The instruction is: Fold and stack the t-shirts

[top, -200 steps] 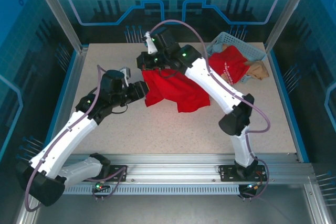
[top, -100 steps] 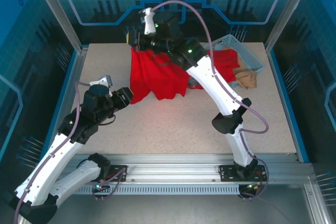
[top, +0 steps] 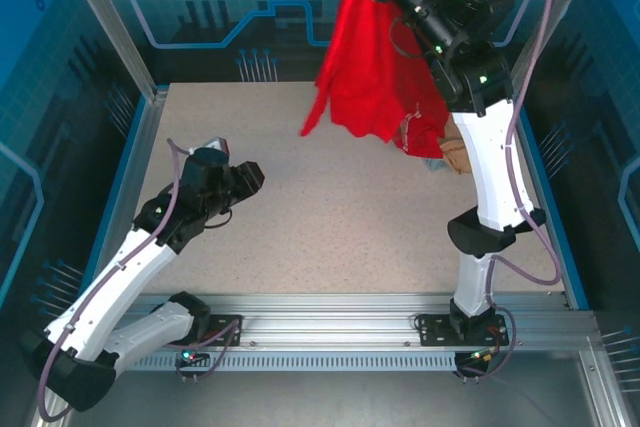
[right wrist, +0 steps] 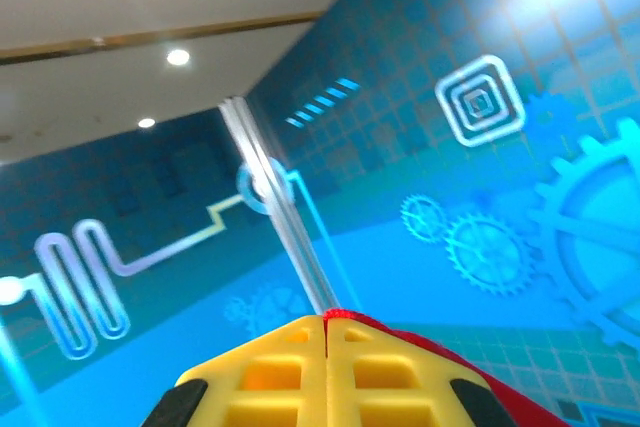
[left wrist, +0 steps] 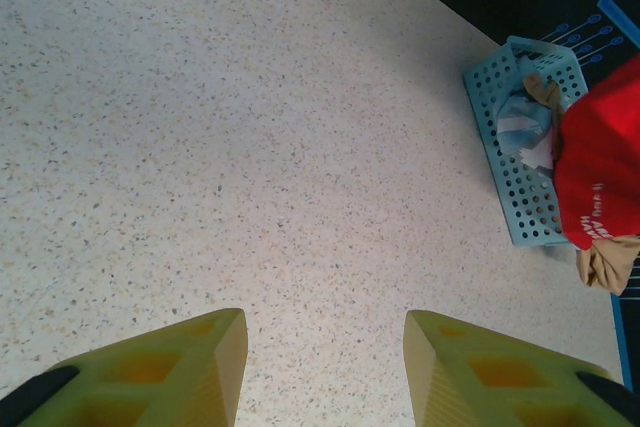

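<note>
Right gripper [right wrist: 327, 332] is pinched tight on the red shirt [top: 365, 67], dangling it high up by the basket [left wrist: 515, 182]. Left gripper [left wrist: 325, 367] sits low over the table [top: 330, 227], jaws partly apart, holding nothing.

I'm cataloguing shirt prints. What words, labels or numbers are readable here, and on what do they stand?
No text reads clearly.
White lettering on the red shirt lying at the basket: too small and blurred to read.
On the hanging red t-shirt and the blue backdrop: no words showing.
</note>
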